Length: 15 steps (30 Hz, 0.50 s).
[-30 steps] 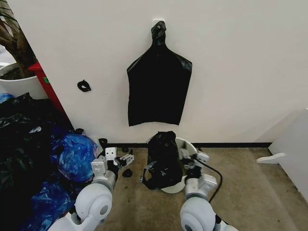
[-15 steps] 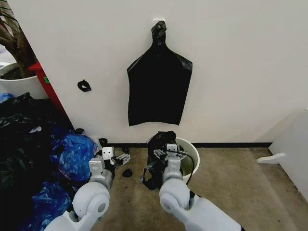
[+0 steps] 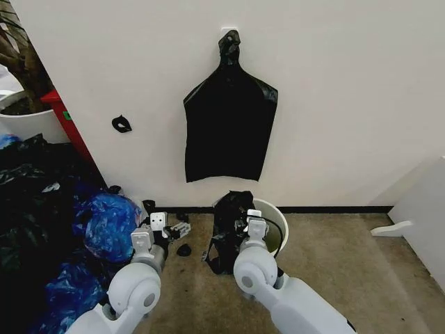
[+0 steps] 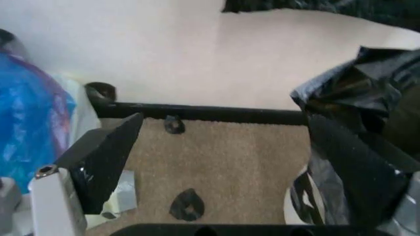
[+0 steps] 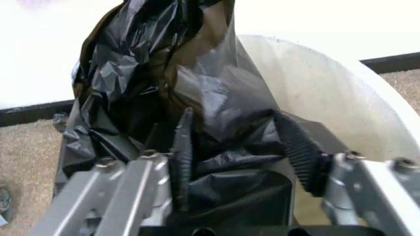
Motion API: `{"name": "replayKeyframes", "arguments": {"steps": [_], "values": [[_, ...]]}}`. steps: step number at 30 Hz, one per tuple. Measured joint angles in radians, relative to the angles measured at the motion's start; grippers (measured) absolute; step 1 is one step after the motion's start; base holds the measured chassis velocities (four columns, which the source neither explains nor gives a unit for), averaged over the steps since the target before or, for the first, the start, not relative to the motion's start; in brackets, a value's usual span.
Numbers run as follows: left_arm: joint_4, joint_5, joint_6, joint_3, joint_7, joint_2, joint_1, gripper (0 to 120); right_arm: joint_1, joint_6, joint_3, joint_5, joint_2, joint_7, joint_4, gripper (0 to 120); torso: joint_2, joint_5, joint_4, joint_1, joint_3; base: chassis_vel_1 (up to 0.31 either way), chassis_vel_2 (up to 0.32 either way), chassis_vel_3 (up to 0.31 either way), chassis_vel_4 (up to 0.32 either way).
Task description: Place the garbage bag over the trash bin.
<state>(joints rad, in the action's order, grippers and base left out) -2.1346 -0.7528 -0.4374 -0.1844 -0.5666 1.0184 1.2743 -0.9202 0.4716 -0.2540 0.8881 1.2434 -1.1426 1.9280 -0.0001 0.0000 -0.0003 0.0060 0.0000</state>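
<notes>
Right end effector (image 5: 236,162) spread around garbage bag (image 5: 157,93) at trash bin (image 5: 341,108), left end effector (image 4: 223,162) released

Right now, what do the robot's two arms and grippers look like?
Both arms have rounded, glossy white shells. The left gripper carries a white housing and black wedge-shaped fingers. The right gripper has bare silver metal linkages ending in black ribbed pads.

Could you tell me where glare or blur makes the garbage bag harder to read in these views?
Right wrist view: garbage bag crisp, grey sheen on its creases above the trash bin. Left wrist view: soft, bag blurred. Head view: bag a dark mass without detail.
</notes>
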Motion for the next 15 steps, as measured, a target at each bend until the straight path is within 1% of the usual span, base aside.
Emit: {"name": "replayKeyframes", "arguments": {"steps": [1, 2, 3, 4, 5, 6, 7, 8, 9, 10, 11, 13, 14, 15], "values": [[0.003, -0.008, 0.004, 0.004, 0.016, -0.008, -0.002, 100, -0.002, 0.0, 0.002, -0.002, -0.004, 0.005, 0.001, 38, 0.0, 0.0001, 0.0001, 0.0, 0.0, 0.0, 0.0, 0.0, 0.0], [0.01, -0.027, 0.01, 0.011, 0.039, -0.02, -0.008, 100, -0.006, 0.0, 0.003, -0.011, -0.011, 0.015, 0.001, 30, 0.0, 0.0001, 0.0001, 0.0, 0.0, 0.0, 0.0, 0.0, 0.0], [0.014, -0.039, 0.013, 0.014, 0.051, -0.024, -0.012, 100, -0.008, 0.0, 0.004, -0.016, -0.015, 0.02, 0.001, 29, 0.0, 0.0001, 0.0002, 0.0, 0.0, 0.0, 0.0, 0.0, 0.0], [0.031, -0.075, 0.027, 0.021, 0.093, -0.034, -0.029, 100, -0.014, 0.0, 0.005, -0.034, -0.024, 0.033, 0.001, 22, 0.0, 0.0001, 0.0002, 0.0, 0.0, 0.0, 0.0, 0.0, 0.0], [0.037, -0.085, 0.032, 0.023, 0.109, -0.036, -0.036, 100, -0.016, 0.0, 0.006, -0.041, -0.027, 0.038, 0.001, 21, 0.0, 0.0001, 0.0001, 0.0, 0.0, 0.0, 0.0, 0.0, 0.0], [0.059, -0.111, 0.052, 0.03, 0.163, -0.042, -0.054, 100, -0.022, 0.0, 0.007, -0.056, -0.035, 0.047, 0.001, 16, 0.0, 0.0001, 0.0, 0.0, 0.0, 0.0, 0.0, 0.0, 0.0], [0.059, -0.111, 0.052, 0.03, 0.163, -0.042, -0.054, 100, -0.022, 0.0, 0.007, -0.056, -0.035, 0.047, 0.001, 16, 0.0, 0.0001, 0.0, 0.0, 0.0, 0.0, 0.0, 0.0, 0.0], [0.084, -0.135, 0.068, 0.039, 0.222, -0.047, -0.077, 100, -0.028, 0.001, 0.008, -0.069, -0.043, 0.054, 0.003, 10, 0.0, 0.0001, 0.0, 0.0, 0.0, 0.0, 0.0, 0.0, 0.0], [0.095, -0.147, 0.071, 0.044, 0.243, -0.047, -0.09, 100, -0.03, 0.003, 0.009, -0.075, -0.047, 0.056, 0.004, 10, 0.0, 0.0001, 0.0, 0.0, 0.0, 0.0, 0.0, 0.0, 0.0], [0.117, -0.17, 0.072, 0.05, 0.273, -0.047, -0.121, 100, -0.035, 0.008, 0.01, -0.096, -0.057, 0.062, 0.005, 3, 0.0, 0.0001, 0.0001, 0.0, 0.0, 0.0, 0.0, 0.0, 0.0], [0.131, -0.185, 0.071, 0.055, 0.285, -0.044, -0.143, 100, -0.038, 0.01, 0.01, -0.116, -0.064, 0.069, 0.005, 0, 0.0, 0.0001, 0.0, 0.0, 0.0, 0.0, 0.0, 0.0, 0.0], [0.157, -0.212, 0.055, 0.062, 0.298, -0.035, -0.181, 100, -0.041, 0.01, 0.01, -0.178, -0.078, 0.096, -0.003, 0, 0.0, 0.0001, -0.0003, 0.0, 0.0, 0.0, 0.0, 0.0, 0.0], [0.166, -0.231, 0.029, 0.064, 0.301, -0.028, -0.198, 100, -0.041, 0.009, 0.006, -0.215, -0.089, 0.119, -0.011, 0, 0.0, 0.0, -0.0003, 0.0, 0.0, 0.0, 0.0, 0.0, 0.0], [0.166, -0.231, 0.029, 0.064, 0.301, -0.028, -0.198, 100, -0.041, 0.009, 0.006, -0.215, -0.089, 0.119, -0.011, 0, 0.0, 0.0, -0.0003, 0.0, 0.0, 0.0, 0.0, 0.0, 0.0]]}}
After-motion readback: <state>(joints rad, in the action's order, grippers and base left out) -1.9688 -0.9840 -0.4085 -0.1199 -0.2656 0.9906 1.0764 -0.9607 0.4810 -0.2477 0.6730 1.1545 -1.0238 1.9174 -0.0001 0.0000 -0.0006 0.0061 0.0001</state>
